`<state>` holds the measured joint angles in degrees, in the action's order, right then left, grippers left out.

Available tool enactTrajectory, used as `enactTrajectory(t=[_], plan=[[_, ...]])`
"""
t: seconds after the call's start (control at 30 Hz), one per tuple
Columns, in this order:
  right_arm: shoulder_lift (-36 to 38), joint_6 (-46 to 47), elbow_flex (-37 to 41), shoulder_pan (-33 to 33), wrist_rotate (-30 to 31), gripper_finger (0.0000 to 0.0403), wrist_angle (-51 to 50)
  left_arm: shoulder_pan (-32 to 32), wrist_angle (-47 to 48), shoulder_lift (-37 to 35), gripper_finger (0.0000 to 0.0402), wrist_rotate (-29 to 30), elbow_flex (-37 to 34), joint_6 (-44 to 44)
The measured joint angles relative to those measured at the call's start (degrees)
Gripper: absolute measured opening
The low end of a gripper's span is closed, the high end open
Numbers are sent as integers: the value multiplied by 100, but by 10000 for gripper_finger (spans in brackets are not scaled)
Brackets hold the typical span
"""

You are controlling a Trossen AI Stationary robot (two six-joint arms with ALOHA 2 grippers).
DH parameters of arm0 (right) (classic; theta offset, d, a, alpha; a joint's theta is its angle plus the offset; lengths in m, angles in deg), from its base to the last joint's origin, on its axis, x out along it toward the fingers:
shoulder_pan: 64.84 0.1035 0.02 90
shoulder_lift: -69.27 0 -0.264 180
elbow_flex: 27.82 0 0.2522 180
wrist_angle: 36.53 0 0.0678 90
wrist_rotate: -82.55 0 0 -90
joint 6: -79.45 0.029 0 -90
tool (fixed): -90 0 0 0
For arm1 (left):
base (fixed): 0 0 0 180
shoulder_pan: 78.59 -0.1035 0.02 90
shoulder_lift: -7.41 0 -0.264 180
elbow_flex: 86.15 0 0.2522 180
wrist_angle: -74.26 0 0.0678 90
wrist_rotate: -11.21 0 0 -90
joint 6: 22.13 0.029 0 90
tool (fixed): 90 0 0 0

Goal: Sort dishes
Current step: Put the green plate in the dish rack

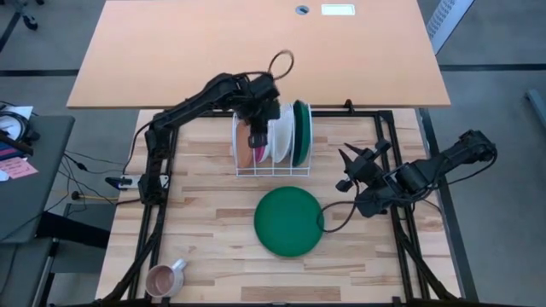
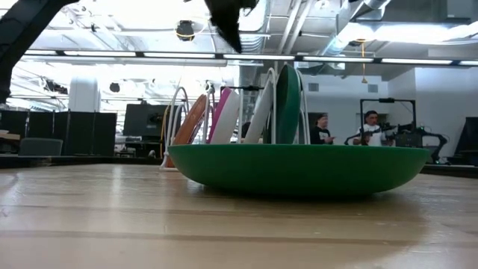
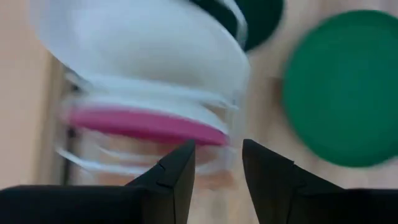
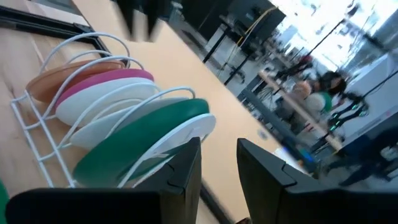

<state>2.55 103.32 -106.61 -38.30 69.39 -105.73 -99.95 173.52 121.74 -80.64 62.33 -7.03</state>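
Observation:
A white wire rack (image 1: pixel 241 170) stands at the table's far middle. It holds plates on edge: orange-brown (image 4: pixel 68 78), magenta pink (image 4: pixel 118 78), two white (image 4: pixel 106 99) and dark green (image 4: pixel 143 143). Another dark green plate (image 1: pixel 290 222) lies flat on the table in front of the rack. My left gripper (image 3: pixel 217 168) is open and empty above the rack's left end, over the pink plate (image 3: pixel 143 124); the low view shows it (image 2: pixel 228 22) well above the plates. My right gripper (image 1: pixel 351 169) is open and empty right of the rack, pointing at it.
A small pink mug (image 1: pixel 162 280) stands near the table's front left corner. A larger brown tabletop (image 1: pixel 256 51) lies beyond the far edge. Black frame rails (image 1: pixel 162 170) run along both sides. People (image 2: pixel 370 127) stand in the room behind.

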Motion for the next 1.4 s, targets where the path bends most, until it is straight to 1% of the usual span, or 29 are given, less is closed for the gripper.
enactTrajectory(t=[0.07,0.13,0.3,0.37,0.53,0.6,0.67,0.73,0.8,0.87,0.93,1.07,1.2,1.3,1.4], plan=[[-2,15,0,-102,-307,108,156,71,276,13,127,-263,-40,-489],[-1,28,-4,-216,-724,108,306,230,230,-27,127,-273,-201,-670],[0,30,-36,-390,-2194,108,778,757,156,-48,127,-205,-621,-1152],[-2,94,-37,-374,-2790,108,940,1006,91,-49,127,-56,-843,-1333],[-1,872,-35,-227,-3813,108,920,1760,-347,-40,127,101,-1609,-1556],[-2,1235,-37,-120,-4174,108,916,2079,-416,-75,127,342,-1868,-1708],[-2,1538,-35,10,-4475,108,907,2403,-531,-185,127,714,-2130,-1873],[-20,1692,-37,148,-4574,108,909,2737,-812,-437,127,1102,-2518,-2033],[-66,1709,-36,271,-4572,108,913,3061,-1422,-796,127,1528,-3067,-2155],[-100,1715,-36,367,-4572,108,906,3367,-2259,-1274,127,1983,-3803,-2258],[-148,1770,-35,414,-4570,108,924,3622,-3069,-1831,127,2290,-4675,-2347],[-203,1830,-35,417,-4570,108,918,3982,-4269,-2959,127,2396,-6320,-2912],[-195,1922,-35,312,-4566,108,922,4061,-5309,-3947,127,2654,-7634,-3611],[-197,1973,-35,188,-4564,108,924,3958,-5828,-4448,127,2649,-8359,-4083],[-197,2049,-35,66,-4560,108,924,3898,-6100,-4740,127,2575,-8871,-4489]])
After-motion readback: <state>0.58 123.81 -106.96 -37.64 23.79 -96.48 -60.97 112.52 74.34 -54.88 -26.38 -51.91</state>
